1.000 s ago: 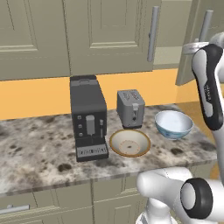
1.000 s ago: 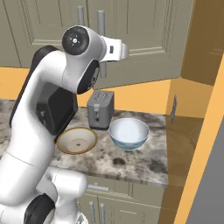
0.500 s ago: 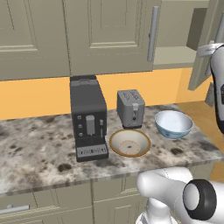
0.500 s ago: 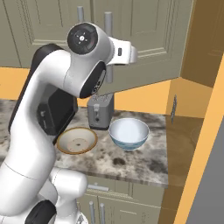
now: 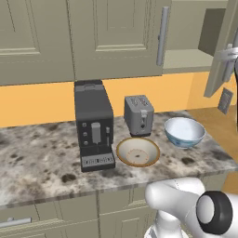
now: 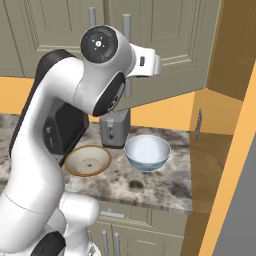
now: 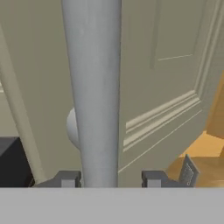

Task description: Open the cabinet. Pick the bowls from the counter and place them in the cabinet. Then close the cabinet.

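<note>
A home kitchen surrounds me: a granite counter (image 5: 42,158) carries a black coffee machine (image 5: 94,125) at my 11 o'clock and a toaster (image 5: 138,114) at 12, with panelled wall cabinets (image 5: 116,37) above and what may be a wall socket (image 5: 225,100) at 2.

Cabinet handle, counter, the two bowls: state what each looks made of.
Cabinet handle: brushed metal, judging by its even silver sheen.
Counter: polished granite-like stone, speckled grey-brown.
Tan bowl: probably glazed stoneware, cream speckled inside.
White and pale-blue bowl: likely glazed ceramic, smooth.
</note>
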### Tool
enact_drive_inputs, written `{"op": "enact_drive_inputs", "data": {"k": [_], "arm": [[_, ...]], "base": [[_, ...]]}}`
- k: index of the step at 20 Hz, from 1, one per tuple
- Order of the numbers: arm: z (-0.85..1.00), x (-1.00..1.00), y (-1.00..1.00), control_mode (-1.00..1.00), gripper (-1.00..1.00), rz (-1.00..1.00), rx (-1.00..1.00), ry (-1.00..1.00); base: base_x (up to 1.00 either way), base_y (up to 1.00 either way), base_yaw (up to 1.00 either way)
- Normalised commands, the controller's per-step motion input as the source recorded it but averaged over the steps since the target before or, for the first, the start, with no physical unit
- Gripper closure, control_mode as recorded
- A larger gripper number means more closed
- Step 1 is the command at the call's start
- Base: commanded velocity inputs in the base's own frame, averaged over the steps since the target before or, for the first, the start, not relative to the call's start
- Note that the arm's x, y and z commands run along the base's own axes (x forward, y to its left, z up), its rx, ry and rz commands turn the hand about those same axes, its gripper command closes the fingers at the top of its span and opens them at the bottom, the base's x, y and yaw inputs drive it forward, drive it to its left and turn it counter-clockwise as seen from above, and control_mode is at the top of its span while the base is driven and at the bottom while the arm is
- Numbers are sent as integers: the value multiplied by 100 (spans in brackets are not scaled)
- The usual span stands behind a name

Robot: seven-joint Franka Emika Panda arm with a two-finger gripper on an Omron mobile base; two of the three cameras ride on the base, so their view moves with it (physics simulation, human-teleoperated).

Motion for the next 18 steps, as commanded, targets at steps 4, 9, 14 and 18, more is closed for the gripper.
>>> {"op": "enact_drive_inputs", "data": {"k": [4,9,14,18], "arm": [[0,-59,-19,-100,-100,0,0,0],[11,-42,2,-100,-100,-3,0,1],[16,-26,35,-100,-100,-9,-5,7],[2,-6,54,-100,-100,-13,-9,6]], "base": [[0,0,0],[0,0,0],[0,0,0],[0,0,0]]}}
